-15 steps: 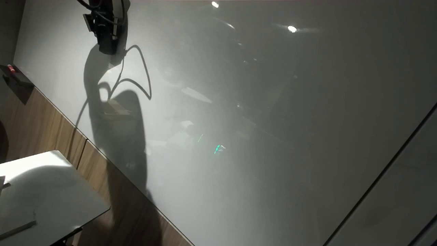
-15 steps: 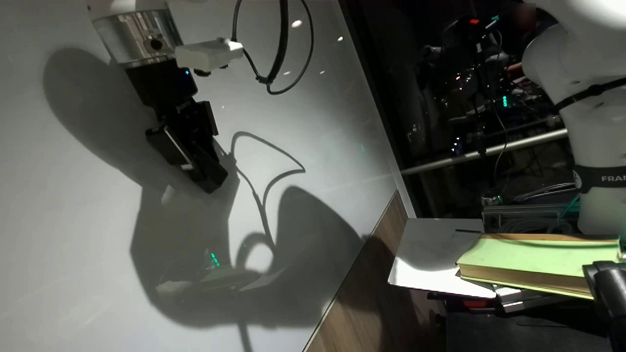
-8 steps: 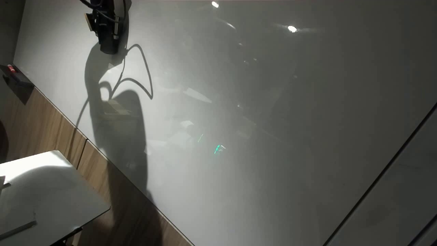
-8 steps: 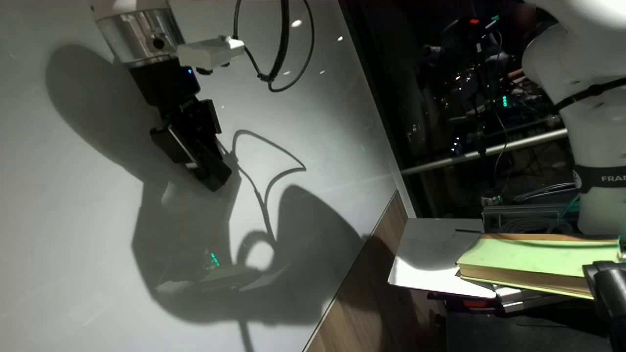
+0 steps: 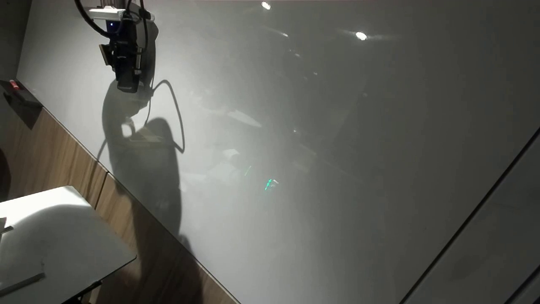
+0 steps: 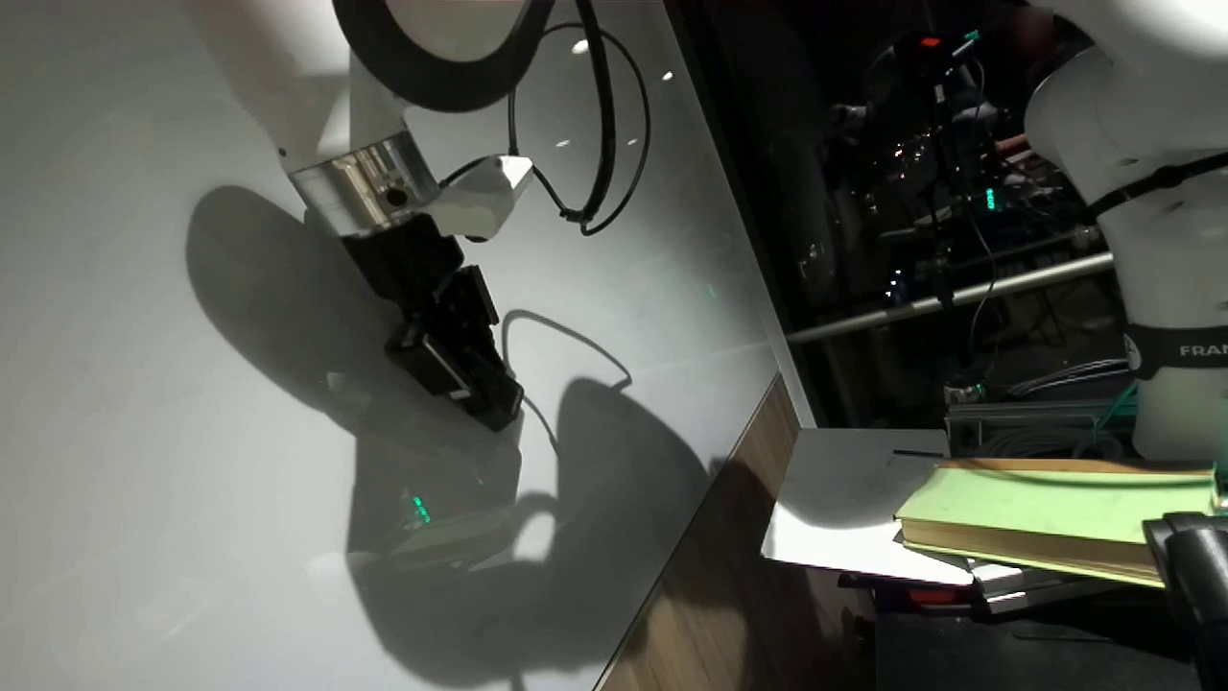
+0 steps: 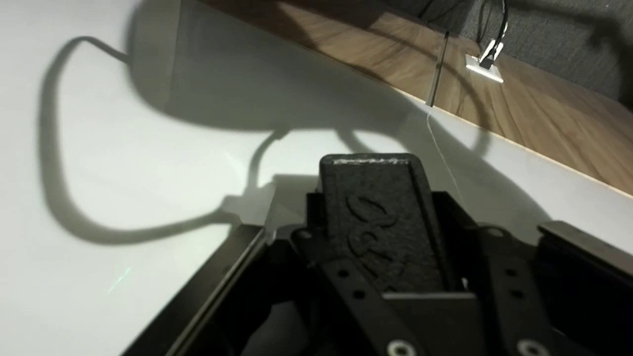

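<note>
Glossy white surface (image 5: 379, 190), embossed black block (image 7: 381, 225) — between jaws

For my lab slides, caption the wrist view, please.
Gripper holding a dark, marked block before a shadow-streaked white surface bordered by wood-grain panels.

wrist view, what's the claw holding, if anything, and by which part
The claw grips a dark block by its long sides, one end jutting out.
</note>
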Tool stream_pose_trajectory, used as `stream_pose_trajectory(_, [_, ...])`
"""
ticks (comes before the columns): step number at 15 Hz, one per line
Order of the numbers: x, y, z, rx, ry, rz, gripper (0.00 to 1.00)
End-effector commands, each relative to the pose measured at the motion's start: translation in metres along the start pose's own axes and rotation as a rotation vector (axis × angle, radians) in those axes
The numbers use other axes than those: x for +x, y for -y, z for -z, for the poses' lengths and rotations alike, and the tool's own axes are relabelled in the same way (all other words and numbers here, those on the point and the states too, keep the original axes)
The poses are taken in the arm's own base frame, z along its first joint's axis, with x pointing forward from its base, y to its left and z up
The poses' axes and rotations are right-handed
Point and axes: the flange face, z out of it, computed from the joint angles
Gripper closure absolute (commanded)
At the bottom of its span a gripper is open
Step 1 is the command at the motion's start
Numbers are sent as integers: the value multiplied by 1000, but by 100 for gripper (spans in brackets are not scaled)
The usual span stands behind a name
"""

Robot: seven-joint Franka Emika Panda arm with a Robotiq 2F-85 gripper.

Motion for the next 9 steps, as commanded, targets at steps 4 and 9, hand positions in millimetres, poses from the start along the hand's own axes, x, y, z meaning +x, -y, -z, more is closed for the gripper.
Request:
stream_pose_trajectory(4, [-50,-65,-7,-20,44,-82,69])
stream_pose_trajectory(9, [-106,-117,-24,-2,121,-163,69])
